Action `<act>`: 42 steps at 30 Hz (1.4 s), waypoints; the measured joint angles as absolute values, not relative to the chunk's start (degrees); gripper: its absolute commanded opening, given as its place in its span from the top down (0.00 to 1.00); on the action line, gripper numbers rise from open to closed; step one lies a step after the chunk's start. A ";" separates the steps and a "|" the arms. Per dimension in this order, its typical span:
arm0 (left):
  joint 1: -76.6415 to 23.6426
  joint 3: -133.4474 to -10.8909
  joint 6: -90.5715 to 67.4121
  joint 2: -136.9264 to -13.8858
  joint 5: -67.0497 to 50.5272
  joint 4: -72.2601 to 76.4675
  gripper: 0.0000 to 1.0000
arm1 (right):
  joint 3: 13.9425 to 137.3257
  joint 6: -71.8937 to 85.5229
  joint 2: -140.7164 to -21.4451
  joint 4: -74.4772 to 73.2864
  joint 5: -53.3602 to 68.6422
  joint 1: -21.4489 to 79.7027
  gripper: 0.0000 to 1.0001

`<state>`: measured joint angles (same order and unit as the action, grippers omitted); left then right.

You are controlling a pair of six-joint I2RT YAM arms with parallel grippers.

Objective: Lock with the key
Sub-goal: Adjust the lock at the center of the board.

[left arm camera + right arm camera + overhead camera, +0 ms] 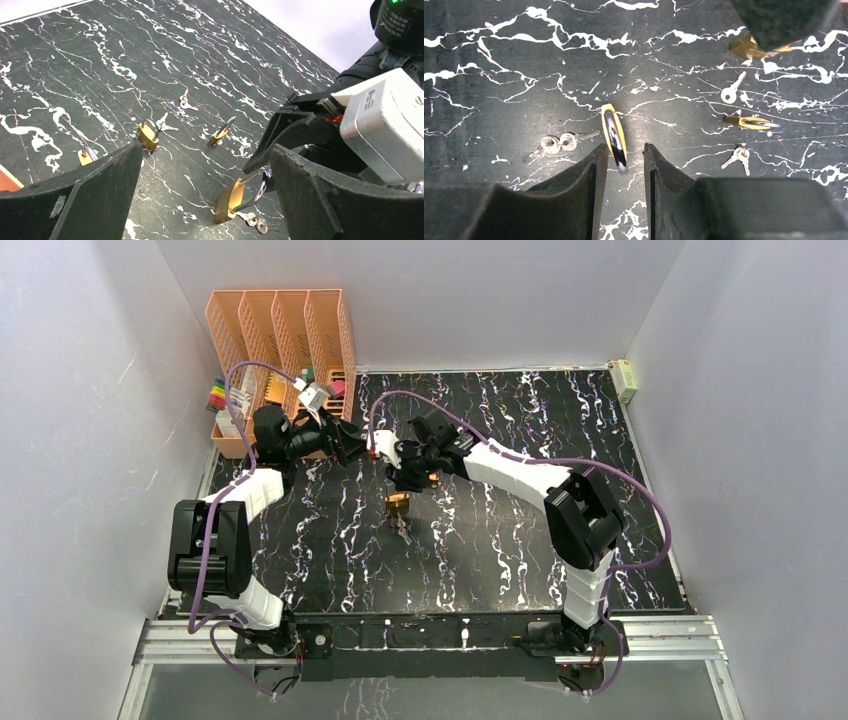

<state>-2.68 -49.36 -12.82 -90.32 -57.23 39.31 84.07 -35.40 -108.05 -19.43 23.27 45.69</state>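
**Locking the padlock: approach stage, no key in hand.**

Nearest us, the bunch of keys (402, 531) lies on the desk (520, 540), gripped by neither arm. We judge that picking it up, seating a key and turning it all remain to be done. Just beyond the keys rests the brass padlock (398, 504). The right end effector (625, 152) hangs over it, jaws partly spread with the shackle end between them. A gap shows on each side, so it appears to grip nothing, though we cannot tell whether the shackle is latched. Farther off, the left end effector (207, 150) is spread wide and empty.
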 measured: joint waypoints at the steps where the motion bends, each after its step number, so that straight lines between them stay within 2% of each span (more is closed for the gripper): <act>1: -2.68 -49.36 -12.82 -90.32 -57.24 39.31 0.02 | 84.08 -35.40 -108.05 -19.30 23.28 45.54 0.62; 12: -2.68 -49.56 -12.82 -90.32 -57.87 39.07 0.02 | 84.09 -35.35 -108.05 -19.31 24.75 45.05 0.69; 16: -2.68 -49.56 -12.82 -90.32 -57.99 38.94 0.02 | 84.14 -35.32 -108.07 -19.32 25.37 45.06 0.76; 22: -2.68 -49.56 -12.83 -90.32 -58.27 38.93 0.02 | 84.66 -34.90 -108.27 -19.51 25.65 45.06 0.94; 27: -2.68 -49.61 -12.83 -90.32 -58.43 38.92 0.02 | 84.66 -34.74 -108.27 -19.53 25.47 45.04 0.97; 35: -2.68 -49.67 -12.83 -90.32 -58.74 38.92 0.02 | 84.64 -34.79 -108.27 -19.53 25.58 44.72 0.95; 38: -2.68 -49.67 -12.84 -90.32 -58.92 38.92 0.02 | 84.64 -34.89 -108.26 -19.62 25.67 44.29 0.76; 42: -2.68 -49.67 -12.82 -90.32 -58.96 38.91 0.02 | 84.64 -35.19 -108.25 -20.00 25.63 43.72 0.68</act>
<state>-2.68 -49.67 -12.82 -90.32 -58.96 38.91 84.64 -35.19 -108.25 -20.00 25.63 43.72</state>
